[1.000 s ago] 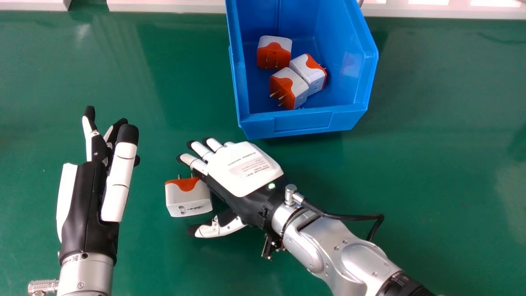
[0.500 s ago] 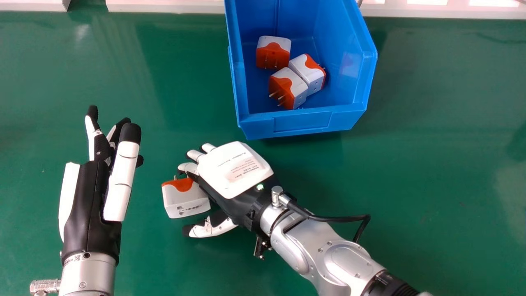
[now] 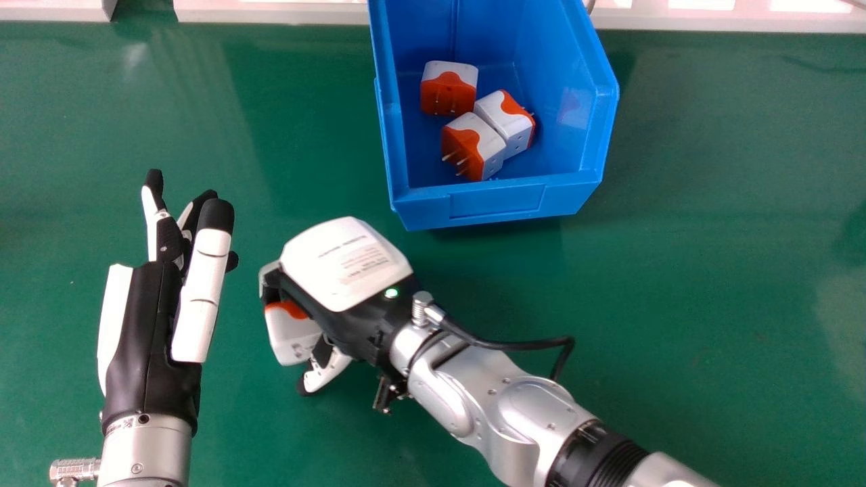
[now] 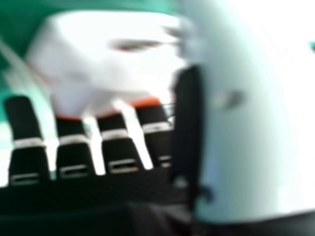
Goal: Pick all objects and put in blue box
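In the head view my right hand (image 3: pixel 346 264) is over the table, its fingers curled round a white and orange plug adapter (image 3: pixel 291 335) and its thumb at the adapter's near side. From the right hand view, the adapter (image 4: pixel 108 54) lies against the fingers of my right hand (image 4: pixel 74 152), with the thumb beside it. Three more adapters (image 3: pixel 449 88) lie together inside the blue box (image 3: pixel 497 201). My left hand (image 3: pixel 152 325) is at the left with straight fingers, holding nothing.
The green table (image 3: pixel 710 270) extends to both sides of the box. A pale ledge (image 3: pixel 270 10) runs along its far edge. A black cable (image 3: pixel 514 345) loops out beside the right wrist.
My right hand has moved left, and its fingers have gone from nearly straight to curled round the adapter. That adapter has shifted slightly left and tilted. The left hand has barely moved.
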Robot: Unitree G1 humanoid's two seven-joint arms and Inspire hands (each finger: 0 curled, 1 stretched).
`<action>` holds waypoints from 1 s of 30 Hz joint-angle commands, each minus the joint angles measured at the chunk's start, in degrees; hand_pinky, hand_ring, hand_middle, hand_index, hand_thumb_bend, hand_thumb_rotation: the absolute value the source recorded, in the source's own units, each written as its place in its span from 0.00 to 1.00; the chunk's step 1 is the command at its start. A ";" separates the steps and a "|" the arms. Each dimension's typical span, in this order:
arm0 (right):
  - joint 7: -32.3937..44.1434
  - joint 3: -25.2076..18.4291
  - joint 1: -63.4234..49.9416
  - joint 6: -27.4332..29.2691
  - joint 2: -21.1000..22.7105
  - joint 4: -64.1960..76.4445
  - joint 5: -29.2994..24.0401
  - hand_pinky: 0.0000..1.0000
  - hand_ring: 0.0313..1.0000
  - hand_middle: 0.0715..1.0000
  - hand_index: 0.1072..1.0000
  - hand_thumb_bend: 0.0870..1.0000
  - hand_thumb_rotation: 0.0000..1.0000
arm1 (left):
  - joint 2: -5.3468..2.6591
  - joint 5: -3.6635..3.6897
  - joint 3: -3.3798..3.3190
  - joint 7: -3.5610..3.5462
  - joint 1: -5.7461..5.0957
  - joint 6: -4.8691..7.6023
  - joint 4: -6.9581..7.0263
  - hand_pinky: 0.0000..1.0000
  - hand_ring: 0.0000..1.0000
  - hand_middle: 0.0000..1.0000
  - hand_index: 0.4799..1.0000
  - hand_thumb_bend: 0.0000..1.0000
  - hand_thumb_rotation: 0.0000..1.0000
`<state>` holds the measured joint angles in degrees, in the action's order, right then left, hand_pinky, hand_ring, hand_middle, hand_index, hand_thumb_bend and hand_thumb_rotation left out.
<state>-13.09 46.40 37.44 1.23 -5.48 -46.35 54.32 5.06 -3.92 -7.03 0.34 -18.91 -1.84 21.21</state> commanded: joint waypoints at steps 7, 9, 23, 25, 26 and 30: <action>3.07 -1.00 -0.70 -1.74 2.31 2.51 -1.14 0.06 0.09 0.43 0.42 0.48 0.00 | 0.10 -0.06 -0.05 0.05 -0.12 0.08 1.51 0.83 0.92 0.94 0.93 0.72 1.00; 3.72 -1.42 -1.13 -2.09 2.52 3.52 -1.71 0.07 0.09 0.43 0.42 0.48 0.00 | 0.25 -0.09 -0.13 -0.01 0.06 -0.15 1.48 0.83 0.92 0.94 0.93 0.72 1.00; 5.40 -4.12 -7.39 -4.97 6.27 16.77 -3.90 0.21 0.28 0.44 0.50 0.46 0.00 | 0.82 0.14 -0.57 -0.50 0.56 -0.73 1.21 0.83 0.92 0.94 0.93 0.72 1.00; 6.53 -5.09 -10.48 -5.59 7.42 22.22 -4.42 0.20 0.30 0.44 0.49 0.46 0.00 | 0.92 0.35 -0.77 -0.63 0.65 -0.71 0.98 0.83 0.92 0.94 0.93 0.72 1.00; 7.12 -5.45 -12.29 -6.11 8.07 25.30 -4.55 0.17 0.32 0.45 0.47 0.46 0.00 | 0.95 0.44 -0.87 -0.70 0.71 -0.71 0.85 0.83 0.92 0.94 0.93 0.73 1.00; 9.68 -6.79 -20.61 -7.97 11.42 38.82 -4.24 0.15 0.33 0.45 0.45 0.46 0.00 | 1.03 0.81 -1.26 -1.01 0.76 -0.88 0.87 0.83 0.92 0.94 0.93 0.73 1.00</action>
<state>-4.15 40.58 19.18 -6.26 5.11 -13.61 50.06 5.61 -3.37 -7.70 -0.70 -18.14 -3.15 21.14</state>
